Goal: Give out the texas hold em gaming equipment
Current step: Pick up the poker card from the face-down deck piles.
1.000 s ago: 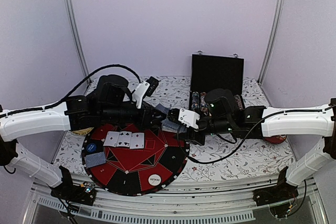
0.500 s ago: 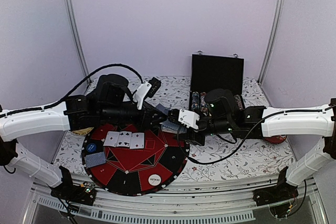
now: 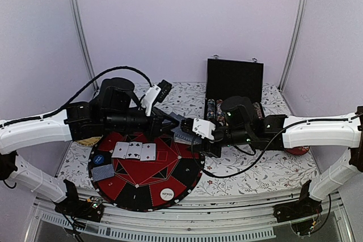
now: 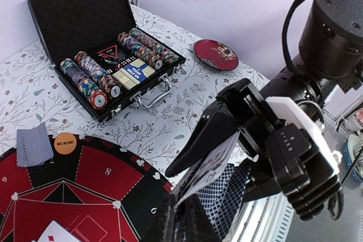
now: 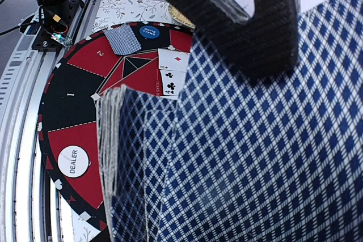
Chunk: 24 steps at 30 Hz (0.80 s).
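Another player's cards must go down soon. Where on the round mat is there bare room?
Bare: the mat's near sectors between the face-down card and the DEALER disc, and its right sectors past that disc. Crowded: the far rim, where the left gripper pinches the top card off the deck in the right gripper, and around the three face-up cards.

DEALER disc [image 3: 167, 193] on round mat [image 3: 187, 171], case [image 3: 234, 80] behind
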### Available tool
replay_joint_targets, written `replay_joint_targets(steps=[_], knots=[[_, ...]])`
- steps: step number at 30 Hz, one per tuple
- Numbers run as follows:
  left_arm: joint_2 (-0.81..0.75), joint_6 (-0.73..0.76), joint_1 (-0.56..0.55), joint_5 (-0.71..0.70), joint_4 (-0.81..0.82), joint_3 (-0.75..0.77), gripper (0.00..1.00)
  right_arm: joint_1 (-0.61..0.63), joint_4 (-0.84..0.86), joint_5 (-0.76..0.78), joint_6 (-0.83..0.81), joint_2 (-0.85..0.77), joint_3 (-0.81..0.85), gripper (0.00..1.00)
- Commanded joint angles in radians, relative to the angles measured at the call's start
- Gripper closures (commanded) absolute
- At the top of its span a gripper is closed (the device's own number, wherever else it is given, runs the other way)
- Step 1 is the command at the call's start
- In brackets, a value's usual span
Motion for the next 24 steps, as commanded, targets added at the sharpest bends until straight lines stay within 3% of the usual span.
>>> replay_joint_targets(steps=[1,2,13,24], knots=[[-0.023,0.016,-0.016,-0.002,-0.018,0.028,0.96,0.006,0.025,-0.017,0.001,-0.002,0.005,0.51],[-0.023,0.017,-0.015,-0.002,-0.021,0.030,1.00,0.005,0.024,-0.016,0.001,-0.002,0.005,0.50],[-0.114,0.016,-0.016,0.000,0.019,0.000,1.00,-0.023,0.030,-0.024,0.001,0.002,-0.015,0.51],[-0.162,0.025,0.002,-0.075,-0.136,0.071,1.00,-0.054,0.008,-0.024,-0.007,-0.002,-0.026,0.51]])
